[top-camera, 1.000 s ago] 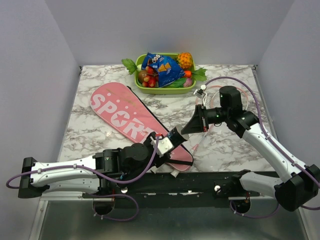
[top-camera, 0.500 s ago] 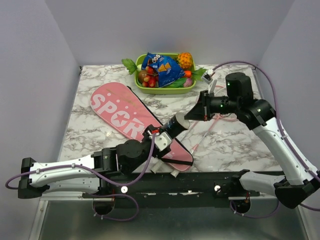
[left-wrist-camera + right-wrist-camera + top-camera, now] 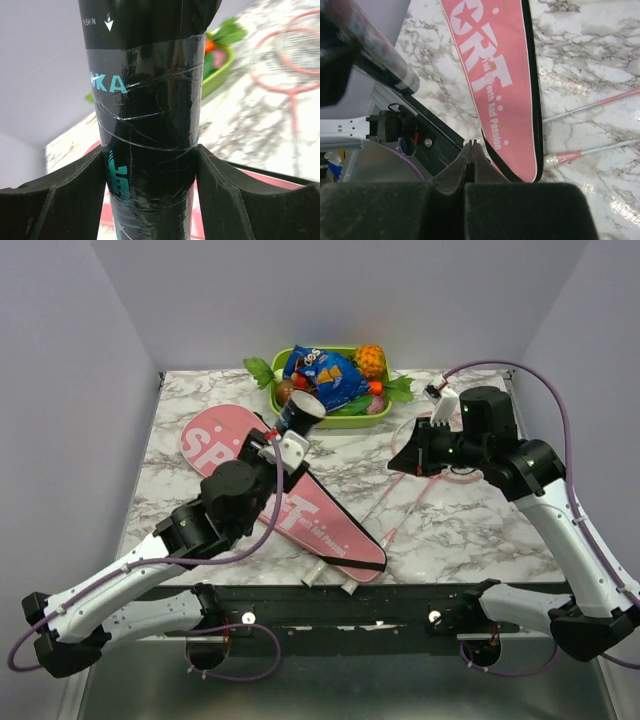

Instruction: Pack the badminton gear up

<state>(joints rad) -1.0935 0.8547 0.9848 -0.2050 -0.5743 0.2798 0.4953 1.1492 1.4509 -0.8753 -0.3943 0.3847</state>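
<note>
Left end effector [image 3: 289,436] grips black tube [image 3: 300,411] above pink bag [image 3: 330,525].

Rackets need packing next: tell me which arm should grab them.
Right, probably. The right gripper hangs empty and shut above the rackets; the left gripper is busy clamping the black tube.

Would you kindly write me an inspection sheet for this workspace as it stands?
Surface: marble table, with gear lying on it.
Job's things: black tube held up off the table; pink bag lying flat; two rackets lying right of the bag; shuttlecocks: nothing seen.
Clutter: green tray of toy fruit with a blue packet, at the far edge.
Grippers: left gripper holding the tube; right gripper shut, empty, above the table.
Cables: purple cables looped along each arm.
Surroundings: plain walls on three sides.
</note>
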